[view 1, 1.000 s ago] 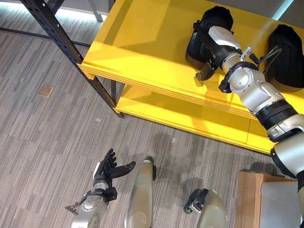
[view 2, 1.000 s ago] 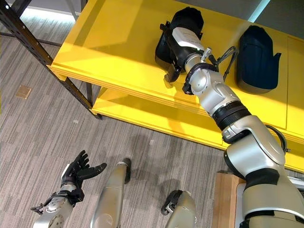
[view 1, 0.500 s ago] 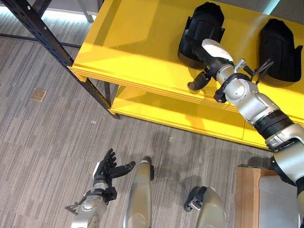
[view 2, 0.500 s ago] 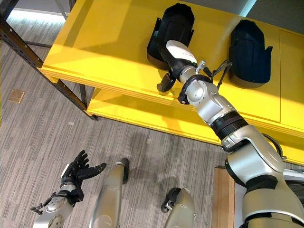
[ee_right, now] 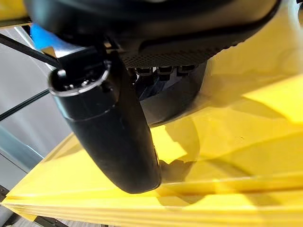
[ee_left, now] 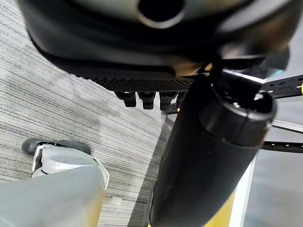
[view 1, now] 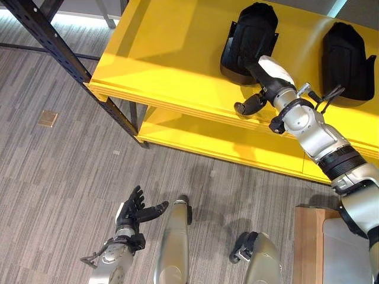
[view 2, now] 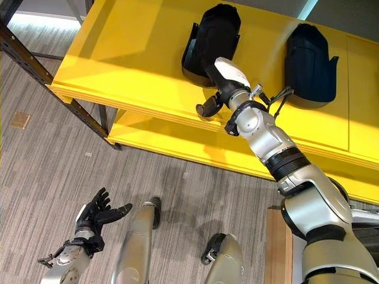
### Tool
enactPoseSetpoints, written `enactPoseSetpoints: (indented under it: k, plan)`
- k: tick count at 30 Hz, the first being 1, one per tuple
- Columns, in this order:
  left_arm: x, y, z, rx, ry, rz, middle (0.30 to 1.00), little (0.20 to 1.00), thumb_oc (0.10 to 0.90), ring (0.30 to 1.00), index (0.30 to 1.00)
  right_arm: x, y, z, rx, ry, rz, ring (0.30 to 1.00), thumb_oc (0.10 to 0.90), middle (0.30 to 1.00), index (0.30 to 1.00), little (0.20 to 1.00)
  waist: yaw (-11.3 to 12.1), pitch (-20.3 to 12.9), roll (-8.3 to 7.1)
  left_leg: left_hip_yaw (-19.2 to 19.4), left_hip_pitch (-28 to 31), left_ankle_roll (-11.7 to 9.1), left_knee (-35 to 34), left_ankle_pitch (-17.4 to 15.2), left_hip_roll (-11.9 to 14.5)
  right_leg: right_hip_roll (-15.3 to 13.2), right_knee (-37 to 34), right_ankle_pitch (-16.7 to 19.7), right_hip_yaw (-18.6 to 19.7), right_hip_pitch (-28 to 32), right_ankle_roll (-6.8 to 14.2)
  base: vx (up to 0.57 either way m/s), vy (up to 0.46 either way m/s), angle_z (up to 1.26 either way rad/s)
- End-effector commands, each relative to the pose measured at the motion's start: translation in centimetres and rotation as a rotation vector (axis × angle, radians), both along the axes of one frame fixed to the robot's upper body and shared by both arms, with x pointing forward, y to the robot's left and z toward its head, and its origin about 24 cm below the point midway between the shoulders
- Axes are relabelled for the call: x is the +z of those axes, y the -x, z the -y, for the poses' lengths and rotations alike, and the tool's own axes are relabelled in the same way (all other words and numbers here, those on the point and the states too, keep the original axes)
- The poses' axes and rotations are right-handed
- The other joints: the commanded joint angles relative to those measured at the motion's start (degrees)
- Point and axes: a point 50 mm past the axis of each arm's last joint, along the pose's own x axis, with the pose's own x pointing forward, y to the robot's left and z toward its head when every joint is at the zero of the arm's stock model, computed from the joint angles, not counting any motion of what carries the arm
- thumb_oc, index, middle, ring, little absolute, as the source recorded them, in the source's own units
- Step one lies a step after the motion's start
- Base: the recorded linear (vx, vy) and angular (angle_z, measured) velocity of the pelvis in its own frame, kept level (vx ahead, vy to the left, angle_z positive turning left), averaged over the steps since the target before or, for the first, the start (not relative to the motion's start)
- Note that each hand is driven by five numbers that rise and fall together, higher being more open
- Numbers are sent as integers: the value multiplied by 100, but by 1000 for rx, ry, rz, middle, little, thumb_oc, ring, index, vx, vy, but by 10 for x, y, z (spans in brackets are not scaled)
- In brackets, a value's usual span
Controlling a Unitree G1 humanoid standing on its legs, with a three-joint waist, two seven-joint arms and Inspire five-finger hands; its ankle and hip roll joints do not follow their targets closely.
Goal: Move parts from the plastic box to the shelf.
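My right wrist view shows the right hand (view 1: 266, 74) with fingers straight toward a black part (view 1: 250, 39). I count two black parts on the yellow shelf (view 1: 172, 53), the other (view 1: 346, 53) upper right; my left hand (view 1: 135, 212) hangs spread wide, lower left.

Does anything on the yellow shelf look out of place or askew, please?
Nothing stands out: two black parts lie side by side on the yellow shelf, similarly oriented, with the right hand at the nearer one.

Silver-grey arms, each ending in a dark robot hand (view 1: 135, 211).
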Motion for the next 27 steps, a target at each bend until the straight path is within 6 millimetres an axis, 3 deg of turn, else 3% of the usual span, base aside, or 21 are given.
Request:
enactPoseSetpoints:
  k: [1,11,27]
  plan:
    - [19,-5,-10,18,-33,107,1000,1000,900,1000,1000,46,8,14,-19,-62,180,1000,900,1000,1000,1000,14,-126,49,-459,243,-321,473,-776,361,105,-220,452,27,-53,1,0,0,0]
    - [19,-4,-11,29,-32,114,1000,1000,900,1000,1000,32,6,30,-75,-20,133,1000,900,1000,1000,1000,-3,-128,5,-471,208,-322,461,-774,356,111,-232,467,-6,-61,26,0,0,0]
    - [20,-3,-12,30,-33,119,1000,1000,900,1000,1000,35,5,47,-143,30,134,1000,900,1000,1000,1000,-18,-128,-37,-471,192,-331,459,-773,375,121,-247,487,-3,-77,32,0,0,0]
